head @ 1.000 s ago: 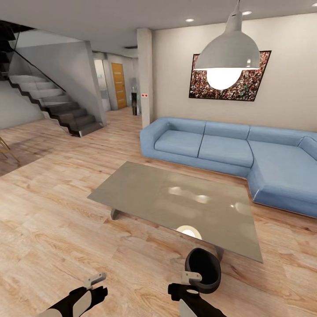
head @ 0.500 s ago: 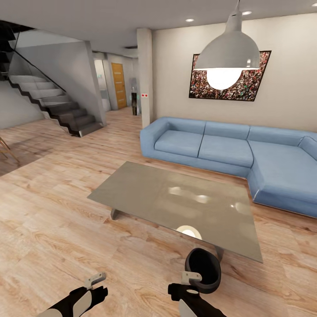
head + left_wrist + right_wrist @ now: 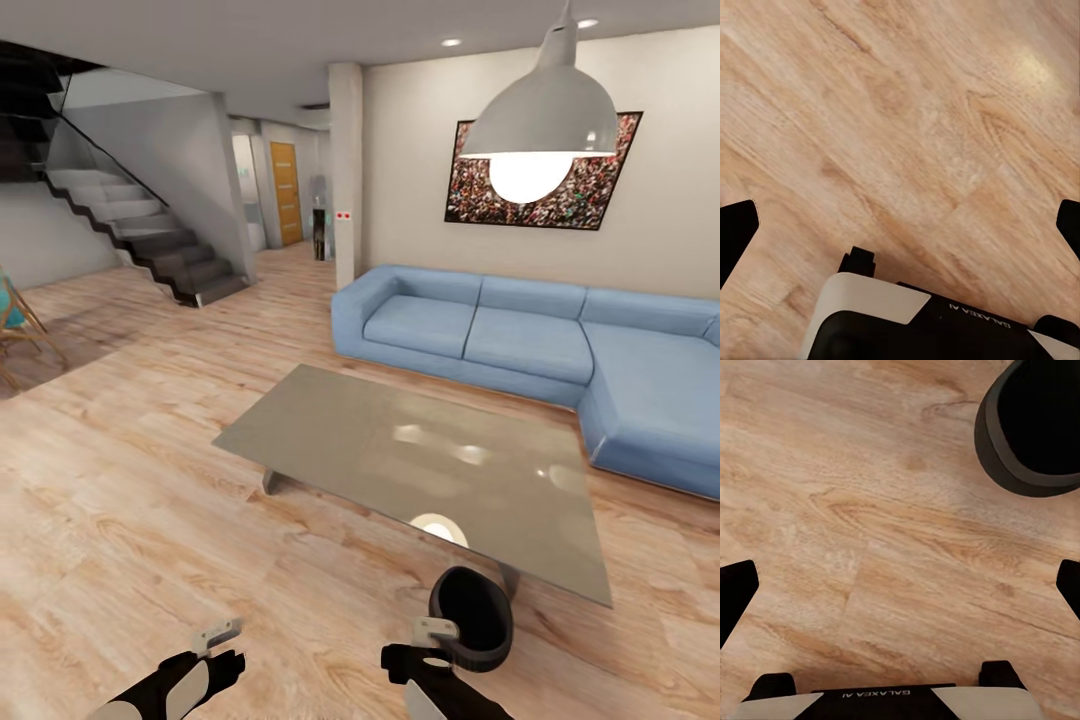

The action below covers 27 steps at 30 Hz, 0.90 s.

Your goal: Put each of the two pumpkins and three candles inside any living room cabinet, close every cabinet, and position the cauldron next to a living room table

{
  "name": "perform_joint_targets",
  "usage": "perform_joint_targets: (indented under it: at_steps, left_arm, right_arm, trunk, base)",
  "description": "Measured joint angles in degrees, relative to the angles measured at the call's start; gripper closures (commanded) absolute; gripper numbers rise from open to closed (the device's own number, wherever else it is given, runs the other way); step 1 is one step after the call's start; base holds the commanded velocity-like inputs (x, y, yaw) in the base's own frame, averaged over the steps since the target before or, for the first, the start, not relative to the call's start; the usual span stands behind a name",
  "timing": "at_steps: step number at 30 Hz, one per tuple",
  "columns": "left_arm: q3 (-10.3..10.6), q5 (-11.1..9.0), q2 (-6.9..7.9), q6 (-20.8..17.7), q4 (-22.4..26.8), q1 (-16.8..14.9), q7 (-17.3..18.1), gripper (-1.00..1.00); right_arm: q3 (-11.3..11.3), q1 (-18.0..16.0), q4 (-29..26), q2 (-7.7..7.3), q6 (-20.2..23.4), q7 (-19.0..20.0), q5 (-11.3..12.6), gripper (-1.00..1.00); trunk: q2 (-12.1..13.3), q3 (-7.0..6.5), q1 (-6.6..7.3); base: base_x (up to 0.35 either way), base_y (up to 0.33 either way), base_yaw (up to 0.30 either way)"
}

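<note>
Living-room floor (image 3: 120, 480): cauldron (image 3: 472, 618) stood beside table (image 3: 420, 460); both grippers were spread, empty; right gripper (image 3: 432, 632) risked being knocked against it.

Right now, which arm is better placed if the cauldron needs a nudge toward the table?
Right. The right gripper hangs open just beside the cauldron, which sits on the floor at the table's near corner. The left gripper, also open, is farther off over bare floor.

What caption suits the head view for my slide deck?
Black cauldron on the wood floor beside the glossy grey table, both grippers open.
</note>
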<state>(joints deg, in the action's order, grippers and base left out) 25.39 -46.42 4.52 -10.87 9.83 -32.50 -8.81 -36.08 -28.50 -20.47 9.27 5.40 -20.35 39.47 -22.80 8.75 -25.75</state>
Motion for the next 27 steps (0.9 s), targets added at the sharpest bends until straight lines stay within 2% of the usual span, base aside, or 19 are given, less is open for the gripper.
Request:
perform_joint_targets:
  at_steps: [27]
  left_arm:
    - [0.0,0.0,0.0,0.1,0.0,0.0,0.0,-1.0]
  right_arm:
    - [0.0,0.0,0.0,0.01,0.0,0.0,0.0,-1.0]
  trunk:
    - [0.0,0.93,0.0]
  base:
    - [0.0,0.0,0.273]
